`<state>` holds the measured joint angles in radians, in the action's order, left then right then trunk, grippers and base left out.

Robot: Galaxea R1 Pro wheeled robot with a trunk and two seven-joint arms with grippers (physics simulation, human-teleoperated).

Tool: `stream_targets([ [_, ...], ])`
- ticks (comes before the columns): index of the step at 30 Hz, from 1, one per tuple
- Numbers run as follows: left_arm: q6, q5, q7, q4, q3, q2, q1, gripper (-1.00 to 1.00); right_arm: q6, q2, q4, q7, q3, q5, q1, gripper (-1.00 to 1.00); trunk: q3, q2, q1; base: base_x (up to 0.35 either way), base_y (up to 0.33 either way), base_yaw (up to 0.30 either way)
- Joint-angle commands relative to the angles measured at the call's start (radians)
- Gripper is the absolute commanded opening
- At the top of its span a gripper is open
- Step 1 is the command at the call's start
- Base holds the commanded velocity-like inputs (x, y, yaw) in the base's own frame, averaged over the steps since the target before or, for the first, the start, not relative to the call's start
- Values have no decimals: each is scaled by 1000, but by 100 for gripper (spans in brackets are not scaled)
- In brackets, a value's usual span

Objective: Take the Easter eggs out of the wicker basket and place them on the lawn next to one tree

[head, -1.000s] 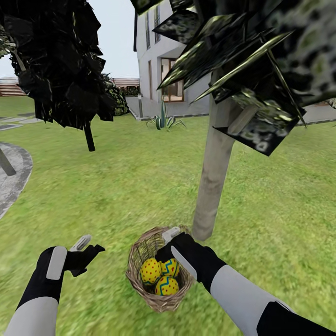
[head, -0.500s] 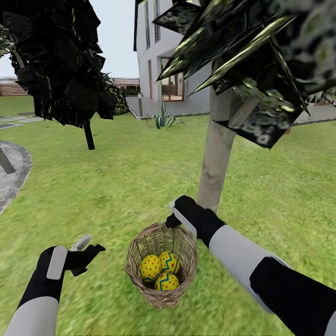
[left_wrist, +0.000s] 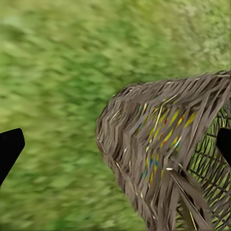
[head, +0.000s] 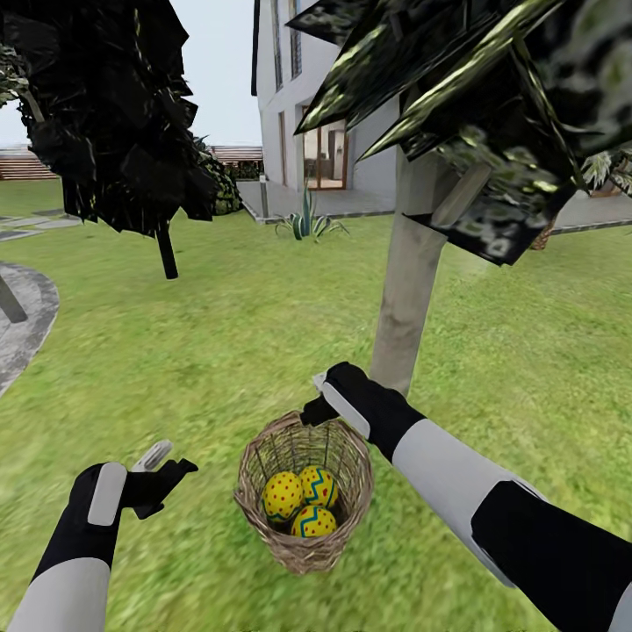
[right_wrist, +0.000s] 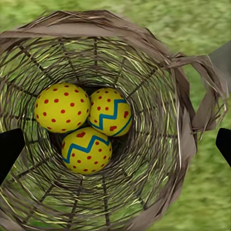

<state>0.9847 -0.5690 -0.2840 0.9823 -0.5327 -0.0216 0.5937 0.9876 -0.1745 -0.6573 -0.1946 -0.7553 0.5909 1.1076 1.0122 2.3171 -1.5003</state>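
The lawn (head: 219,351) is spreading wide around you, and the tree (head: 405,290) is rising from it with its pale trunk just behind the wicker basket (head: 338,456). The basket is sitting on the grass between your arms, mouth tilted toward you, and it is holding all three Easter eggs (head: 301,502) (right_wrist: 86,126) clustered touching at its bottom. Your right gripper (head: 318,399) is hovering over the basket's far rim, jaws standing apart. Your left gripper (head: 162,465) is waiting beside the basket, fingers spread as well.
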Motion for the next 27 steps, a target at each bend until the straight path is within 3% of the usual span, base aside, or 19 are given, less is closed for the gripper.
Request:
stream_targets([
  [1, 3, -11, -9, 1, -1, 0, 0, 100, 1, 0, 0, -9, -7, 10, 0, 100, 4, 8, -4, 0, 0, 0],
  [4, 3, -11, -8, 0, -1, 0, 0, 100, -3, 0, -7, -8, -23, 9, -6, 100, 14, 29, -15, 0, 0, 0],
  [18, 3, -11, -8, 1, -1, 0, 1, 100, -8, 0, -19, -11, -25, 9, -16, 100, 60, 127, -69, 0, 0, 3],
  [27, 3, -11, -8, 1, -1, 0, 0, 100, -10, 0, -21, -11, -25, 9, -31, 100, 97, 183, -100, 0, 0, 200],
])
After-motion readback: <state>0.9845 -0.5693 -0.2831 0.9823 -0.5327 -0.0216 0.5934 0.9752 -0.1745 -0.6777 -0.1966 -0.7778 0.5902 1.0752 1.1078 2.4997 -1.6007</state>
